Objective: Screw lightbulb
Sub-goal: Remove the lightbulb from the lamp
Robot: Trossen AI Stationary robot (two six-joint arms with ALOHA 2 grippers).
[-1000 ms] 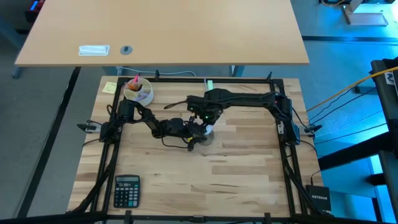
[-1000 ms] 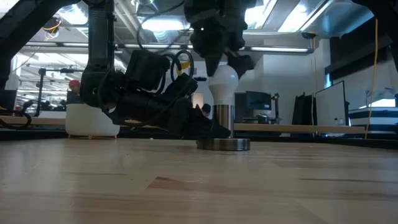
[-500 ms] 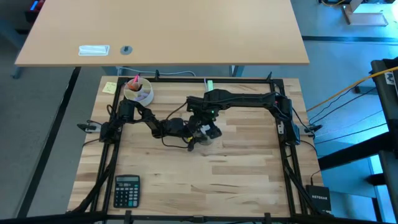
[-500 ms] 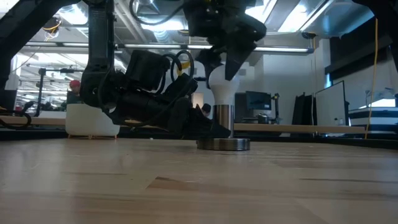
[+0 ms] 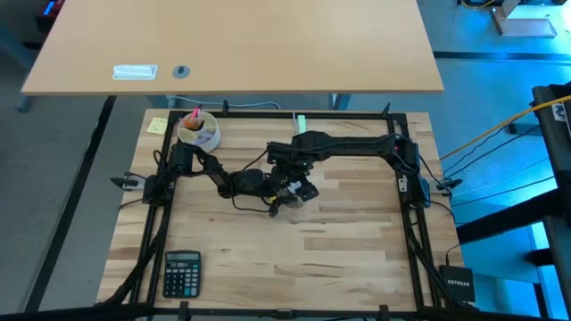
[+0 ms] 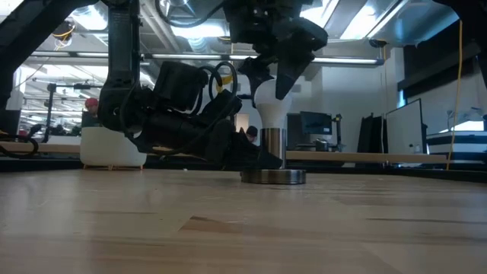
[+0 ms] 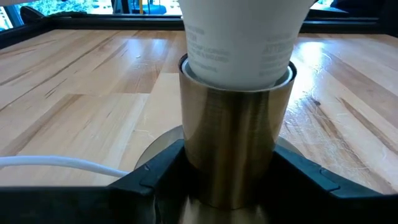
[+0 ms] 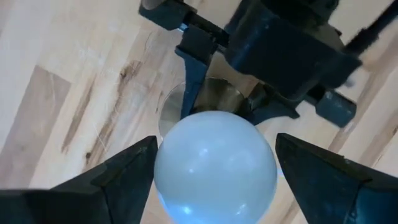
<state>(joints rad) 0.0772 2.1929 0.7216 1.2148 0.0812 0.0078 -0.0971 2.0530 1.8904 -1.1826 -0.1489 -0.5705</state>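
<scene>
Socket [image 7: 236, 149] was clamped low on the table [image 5: 357, 259] by the left gripper [image 7: 230, 186], jaws part-closed around its brass barrel. In it the lightbulb [image 8: 214, 158] was seated upright, flanked above by the right gripper [image 8: 214, 174], fingers spread wide beside the globe.
</scene>
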